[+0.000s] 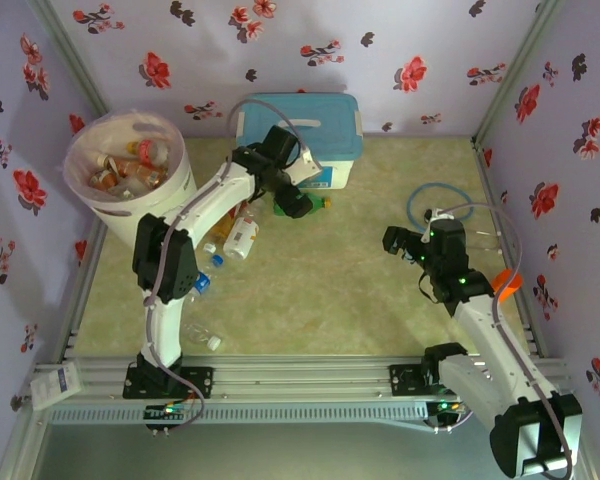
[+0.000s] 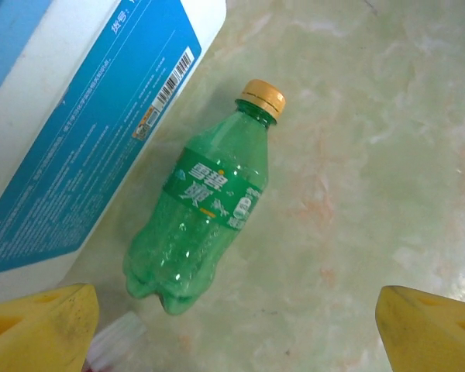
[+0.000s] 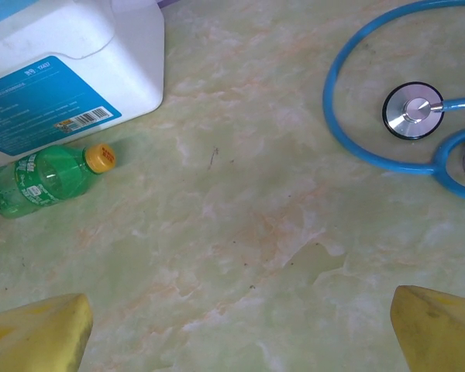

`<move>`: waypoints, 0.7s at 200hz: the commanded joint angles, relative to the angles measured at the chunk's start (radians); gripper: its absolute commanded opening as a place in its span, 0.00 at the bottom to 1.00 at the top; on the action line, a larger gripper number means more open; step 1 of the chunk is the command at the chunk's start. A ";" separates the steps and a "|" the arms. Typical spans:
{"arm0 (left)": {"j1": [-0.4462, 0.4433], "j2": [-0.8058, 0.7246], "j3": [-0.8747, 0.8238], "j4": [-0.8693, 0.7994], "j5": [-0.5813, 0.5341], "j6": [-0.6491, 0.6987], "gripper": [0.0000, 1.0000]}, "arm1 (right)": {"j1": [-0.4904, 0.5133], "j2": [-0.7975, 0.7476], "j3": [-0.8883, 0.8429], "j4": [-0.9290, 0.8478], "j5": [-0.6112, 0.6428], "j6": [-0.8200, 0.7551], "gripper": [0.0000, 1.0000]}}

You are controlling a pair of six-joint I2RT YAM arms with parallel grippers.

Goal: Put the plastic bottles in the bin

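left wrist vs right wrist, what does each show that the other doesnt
Left wrist, not right wrist: a whitish cap-like thing near the base of the green bottle, and the left gripper, open. Right wrist, not left wrist: a blue stethoscope, and the right gripper, open. Both: the green bottle with its yellow cap, lying on the table beside the box.

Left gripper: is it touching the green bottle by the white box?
Apart. Left wrist view: bare table separates the green bottle from both fingers of the left gripper.
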 commanded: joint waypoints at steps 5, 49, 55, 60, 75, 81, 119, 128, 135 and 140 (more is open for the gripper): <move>0.003 0.030 -0.056 0.161 -0.029 0.031 0.92 | -0.008 -0.006 0.007 -0.015 0.021 -0.023 0.99; 0.002 0.117 -0.048 0.214 -0.048 0.028 0.93 | -0.009 -0.009 0.016 -0.027 0.024 -0.031 0.99; 0.003 0.128 -0.046 0.227 -0.052 0.029 0.93 | -0.009 -0.008 0.016 -0.029 0.027 -0.035 0.99; 0.002 0.139 -0.040 0.232 -0.056 0.029 0.93 | -0.010 -0.008 0.018 -0.032 0.031 -0.037 0.99; 0.001 0.170 -0.010 0.221 -0.064 0.027 0.93 | -0.011 -0.010 0.022 -0.041 0.038 -0.041 0.99; 0.000 0.181 -0.002 0.214 -0.066 0.025 0.93 | -0.011 -0.012 0.023 -0.045 0.038 -0.044 0.99; -0.003 0.215 -0.011 0.229 -0.089 0.022 0.89 | -0.014 -0.017 0.021 -0.044 0.043 -0.045 0.99; -0.004 0.223 -0.011 0.227 -0.094 0.023 0.87 | -0.014 -0.013 0.021 -0.041 0.041 -0.045 0.99; -0.005 0.229 -0.011 0.227 -0.097 0.022 0.87 | -0.014 -0.014 0.019 -0.040 0.038 -0.045 0.99; -0.006 0.232 -0.012 0.228 -0.099 0.021 0.86 | -0.014 -0.012 0.020 -0.039 0.038 -0.045 0.99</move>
